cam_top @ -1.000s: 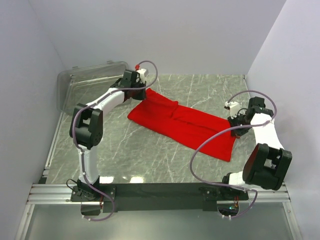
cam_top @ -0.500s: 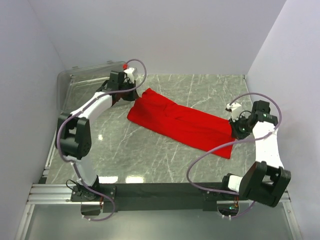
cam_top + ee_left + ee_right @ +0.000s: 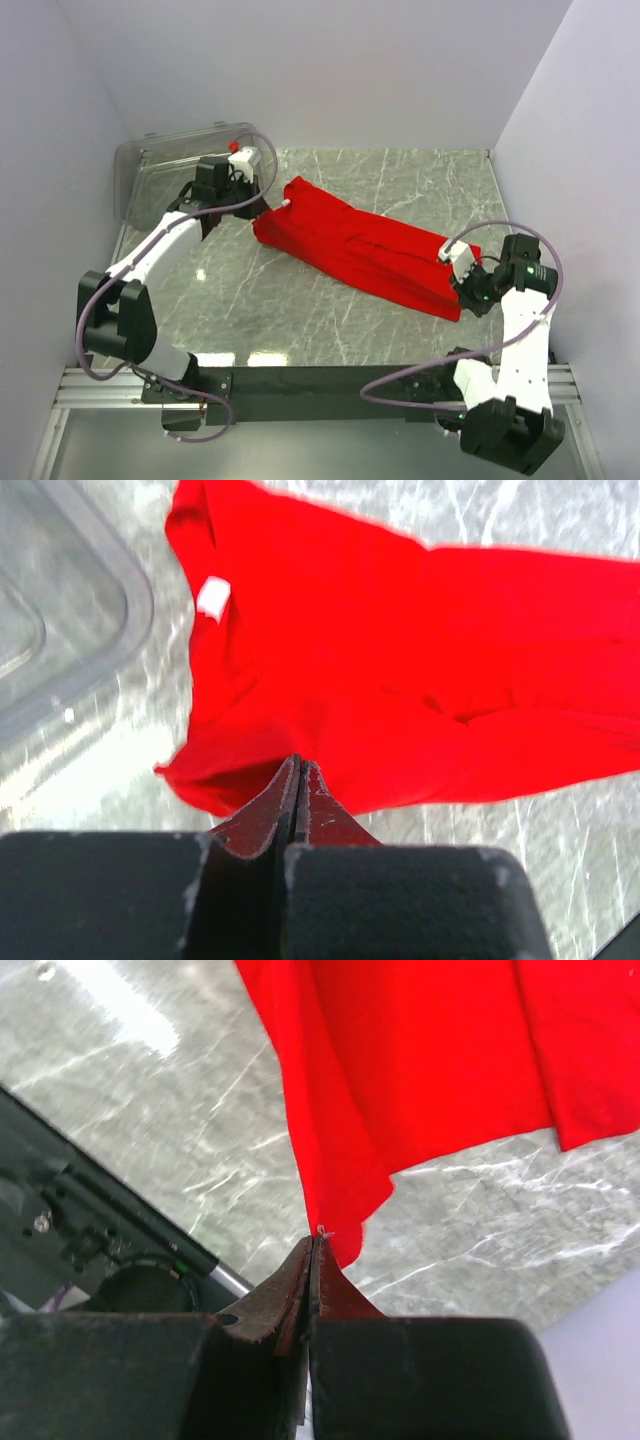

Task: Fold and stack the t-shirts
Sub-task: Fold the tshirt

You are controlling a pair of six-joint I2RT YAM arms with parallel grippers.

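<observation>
Two arms reach out from the black rail [image 3: 320,383] at the near edge. The left arm stretches low toward the far left, its elbow bent by the left wall. The left gripper [image 3: 263,206] is clenched on the far-left end of the red t-shirt [image 3: 355,245]. The right arm rises from its base and bends forward, and the right gripper [image 3: 463,284] is pinched tight on the shirt's near-right corner. The shirt lies as a long, narrow band slanting across the grey marbled table [image 3: 290,310], pulled between the two grips. A clear plastic bin [image 3: 150,172] sits in the far-left corner, just beside the left wrist. Plain pale walls close in the table on three sides. From the left wrist, a white label [image 3: 213,596] shows near the collar end. The sleeves cannot be made out among the folds. In both wrist views, the fingers pinch only a small edge of the cloth.
</observation>
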